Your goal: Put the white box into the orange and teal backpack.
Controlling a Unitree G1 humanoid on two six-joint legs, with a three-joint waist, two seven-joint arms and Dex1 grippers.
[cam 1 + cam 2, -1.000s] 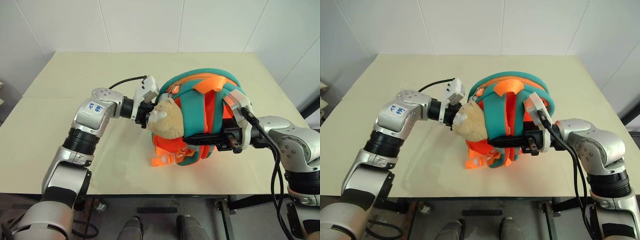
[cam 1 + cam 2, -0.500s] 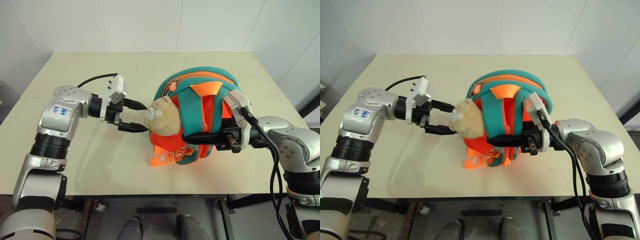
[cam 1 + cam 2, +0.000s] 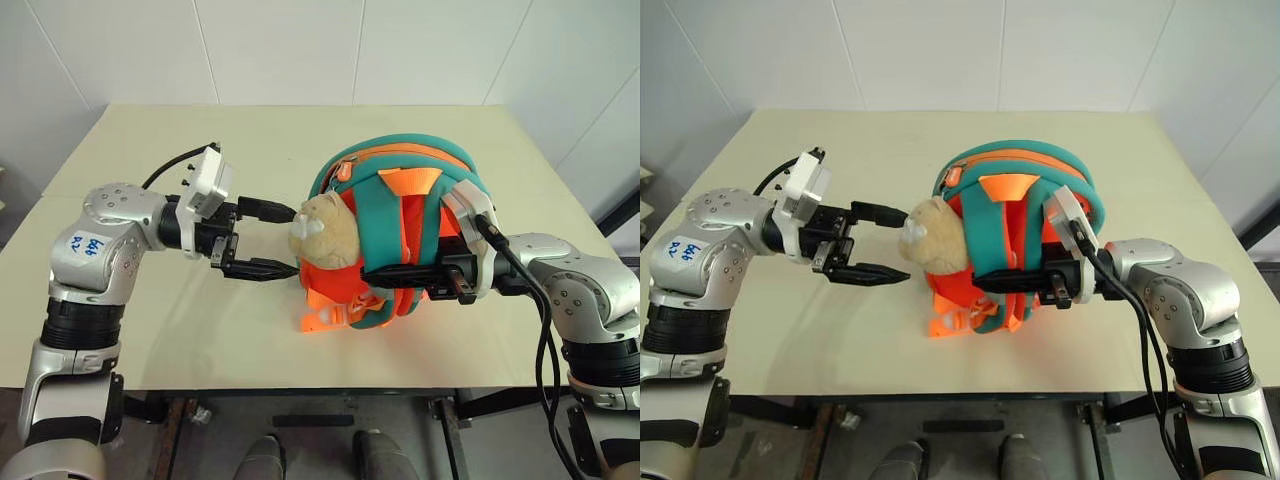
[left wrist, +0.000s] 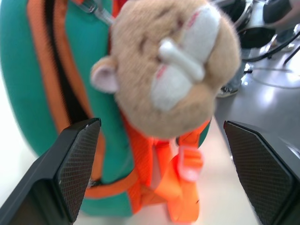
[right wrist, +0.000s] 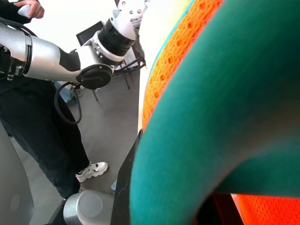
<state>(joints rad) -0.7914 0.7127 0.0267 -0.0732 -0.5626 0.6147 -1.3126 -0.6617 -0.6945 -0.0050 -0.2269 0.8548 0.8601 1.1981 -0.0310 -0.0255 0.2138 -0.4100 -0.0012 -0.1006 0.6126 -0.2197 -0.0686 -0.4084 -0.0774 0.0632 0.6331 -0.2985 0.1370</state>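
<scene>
Left gripper (image 3: 283, 240) hung above the counter with its two black fingers spread wide, pointing toward 3 o'clock in the head views, holding nothing. One fingertip lay just beside the snout of the beige plush toy with a white muzzle (image 3: 325, 232); whether it touched could not be told. The other finger (image 3: 262, 269) sat lower, clear of the toy. In the left wrist view the toy's face sat in the gap between both textured pads (image 4: 78, 164).

Right gripper (image 3: 372, 277) pointed toward 9 o'clock, its fingers closed on a teal padded strap (image 3: 381, 225) at the front of the small orange and teal backpack (image 3: 400, 195). The right wrist view showed that strap (image 5: 225, 117) pressed close against the camera, with orange mesh behind it.

The backpack stood upright near the middle of the pale cream counter (image 3: 150, 150), slightly toward 3 o'clock, strap side facing the robot. The plush toy hung at its 9 o'clock side. Orange webbing with a plastic buckle (image 3: 322, 319) trailed onto the counter at the bag's 7 o'clock corner. A dark zip line ran beside orange piping on the teal shell in the left wrist view; whether it was open could not be told.

In the right wrist view, a person in dark clothing and white trainers (image 5: 33, 126) stood on the grey floor beyond the counter edge.
</scene>
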